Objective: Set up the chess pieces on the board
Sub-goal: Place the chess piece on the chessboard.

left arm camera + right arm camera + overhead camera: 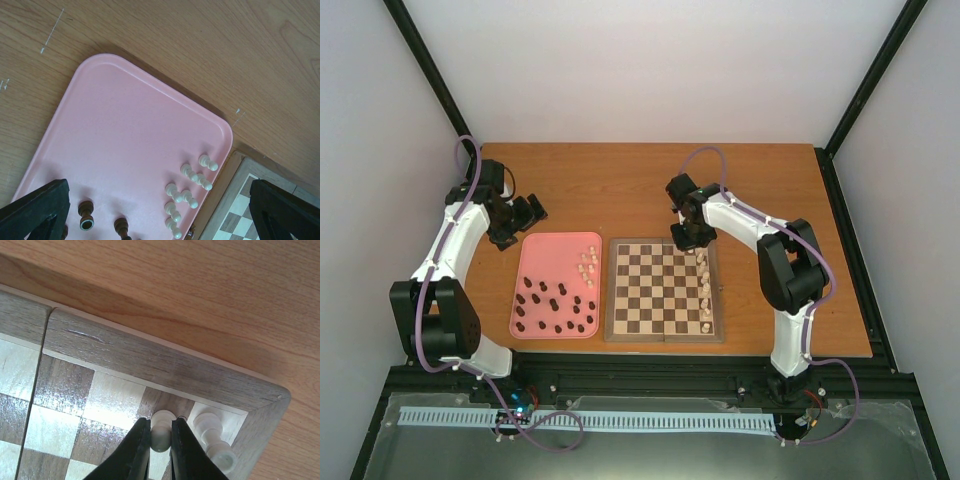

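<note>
- Right hand [160, 431] is pinching one cream piece [161, 419] narrowly, with the fingers [140, 445] pressing its sides below the head.
- Held piece is touching a dark square one in from the corner of the board [150, 365]. That corner is lying at 1 o'clock in the top view.
- Its long axis is looking near vertical, base down and head up, matching the neighbour piece [212, 432] at 3 o'clock.
- Judging it light, rigid, smooth and round. It is likely to roll or tip on its small base, so the waist is the place to grip.
- Left hand [160, 212] is hanging wide open, holding nothing, over the pink tray [125, 125].
- Loose cream pieces [187, 195] are lying tipped at the tray's 4 o'clock side, with dark pieces [86, 217] at 7 o'clock.
- Tray and board are sitting side by side on the wooden surface [620, 190].
</note>
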`<action>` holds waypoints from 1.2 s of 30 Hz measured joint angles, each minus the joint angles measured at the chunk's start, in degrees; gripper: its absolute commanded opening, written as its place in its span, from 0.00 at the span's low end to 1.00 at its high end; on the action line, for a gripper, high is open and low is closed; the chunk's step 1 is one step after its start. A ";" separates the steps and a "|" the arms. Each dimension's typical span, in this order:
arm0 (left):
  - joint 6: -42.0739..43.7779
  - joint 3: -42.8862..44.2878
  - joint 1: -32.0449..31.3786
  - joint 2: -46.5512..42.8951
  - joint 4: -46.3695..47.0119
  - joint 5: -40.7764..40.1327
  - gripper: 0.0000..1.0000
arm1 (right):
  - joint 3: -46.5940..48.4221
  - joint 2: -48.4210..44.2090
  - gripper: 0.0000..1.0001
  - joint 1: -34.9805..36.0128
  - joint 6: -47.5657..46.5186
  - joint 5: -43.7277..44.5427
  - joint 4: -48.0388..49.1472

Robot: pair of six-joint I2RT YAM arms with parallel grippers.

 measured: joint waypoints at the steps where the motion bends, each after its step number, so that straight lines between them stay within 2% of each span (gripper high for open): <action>1: 0.00 0.00 0.00 0.00 0.02 -0.02 1.00 | -0.02 0.00 0.16 0.00 0.00 -0.02 0.11; 25: 0.15 -0.13 0.00 0.00 0.13 0.02 1.00 | -0.22 -0.61 0.29 -0.07 0.13 -1.42 0.55; 31: 0.44 -0.55 0.00 -0.02 0.22 0.04 1.00 | 6.56 -0.76 0.31 -0.04 0.24 -2.23 -0.87; 36: 0.46 -0.98 0.00 -0.07 0.33 0.04 1.00 | 17.84 0.70 0.31 1.95 0.28 -5.55 -1.75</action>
